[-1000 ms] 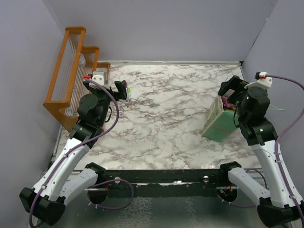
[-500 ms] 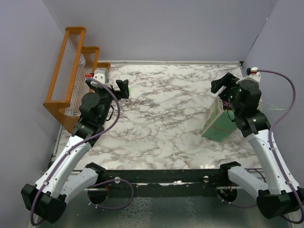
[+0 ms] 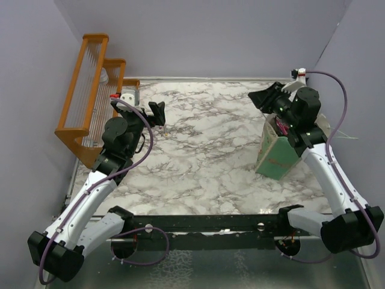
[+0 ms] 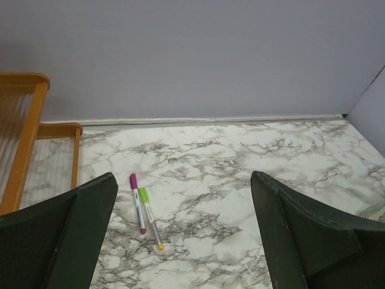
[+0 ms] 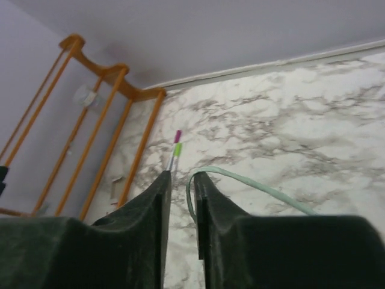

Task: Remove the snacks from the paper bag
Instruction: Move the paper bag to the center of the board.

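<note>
Snacks lie inside the paper bag at the right of the table, none out; opening the bag seems the step in hand, reaching in comes next. Left gripper hangs wide apart, empty, above two markers. Right gripper is nearly together, apparently pinching the bag's thin mint handle.

At the right of the frame we see the mint-green paper bag standing tilted on the marble table, with a pink snack showing at its mouth. The right end effector hangs just above the bag's top. The left end effector hovers at upper left, near the orange rack.
</note>
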